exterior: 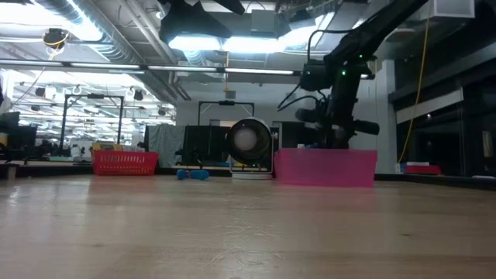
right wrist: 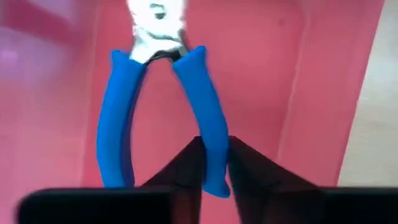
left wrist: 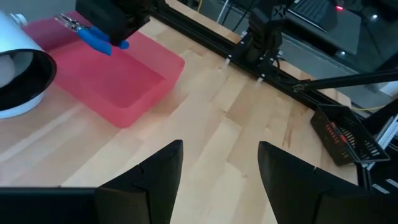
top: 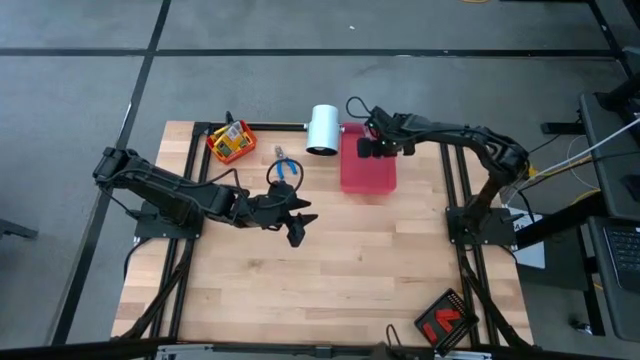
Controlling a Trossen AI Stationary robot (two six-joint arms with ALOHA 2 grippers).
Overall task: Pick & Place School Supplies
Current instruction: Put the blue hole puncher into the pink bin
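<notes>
1. Nearest the camera, in the right wrist view, the right gripper [right wrist: 214, 163] pinches one handle of a pair of blue-handled pliers [right wrist: 205, 118] between its narrowly set fingers; the second handle hangs free beside it and the metal jaws point away from the wrist.
2. The pliers hang above the inside of a pink bin [right wrist: 261, 68], not resting on its floor.
3. In the high view the right gripper [top: 372, 147] sits over the far edge of the pink bin [top: 368, 178], near the middle of the table's far side.
4. A white cylinder [top: 322, 130] lies on its side just beside the bin, toward the left arm.
5. A second pair of blue-handled pliers [top: 287, 168] lies on the wooden table [top: 340, 270], between the cylinder and the left gripper.
6. A small red basket [top: 231, 142] at the far left corner holds yellow-orange boxes [top: 234, 135].
7. The left gripper [top: 297, 232] hovers over bare table near the centre, fingers half open and holding nothing.
8. A black tray [top: 446, 320] with red contents sits at the near right corner.
</notes>
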